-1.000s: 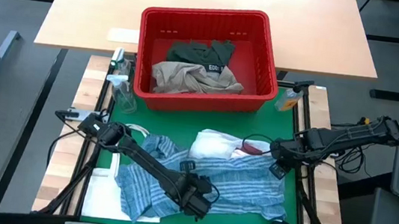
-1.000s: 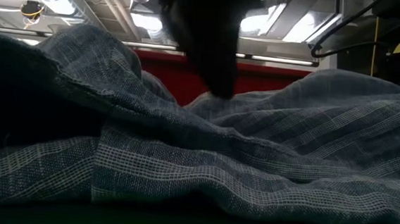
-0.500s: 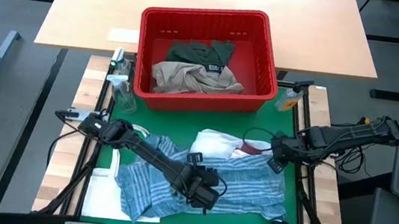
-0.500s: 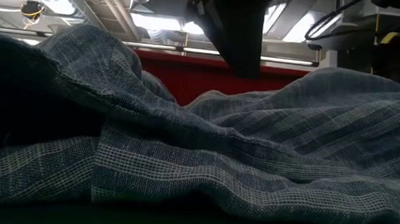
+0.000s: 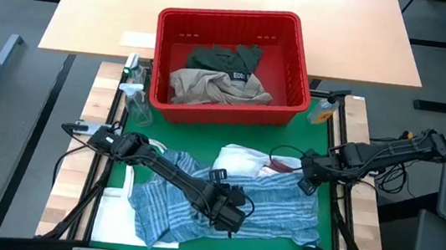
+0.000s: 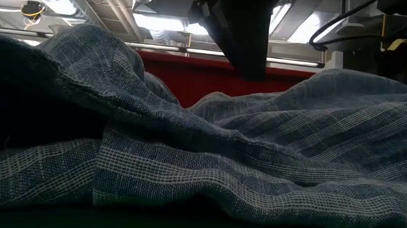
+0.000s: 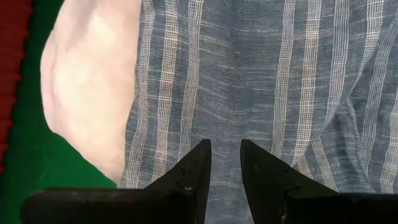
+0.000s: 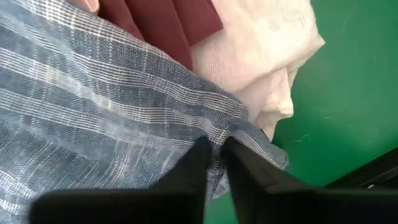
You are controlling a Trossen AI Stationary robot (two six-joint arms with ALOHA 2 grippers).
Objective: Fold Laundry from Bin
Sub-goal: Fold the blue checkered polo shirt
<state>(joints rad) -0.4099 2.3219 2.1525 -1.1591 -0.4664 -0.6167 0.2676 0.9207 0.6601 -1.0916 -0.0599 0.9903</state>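
Green mat (image 5: pixel 277 245): left hand (image 5: pixel 228 213) shifted right.

The blue-and-white striped garment (image 6: pixel 257 168) fills nearly the whole low view, lying in rumpled folds with a raised hump at one side and a broader swell at the other. Behind it, seen through the dip between the two, runs the red wall of the bin (image 6: pixel 192 74). Above that dip a dark arm (image 6: pixel 242 27) hangs down, its lower end clear of the cloth; ceiling lights (image 6: pixel 160 21) glow beyond
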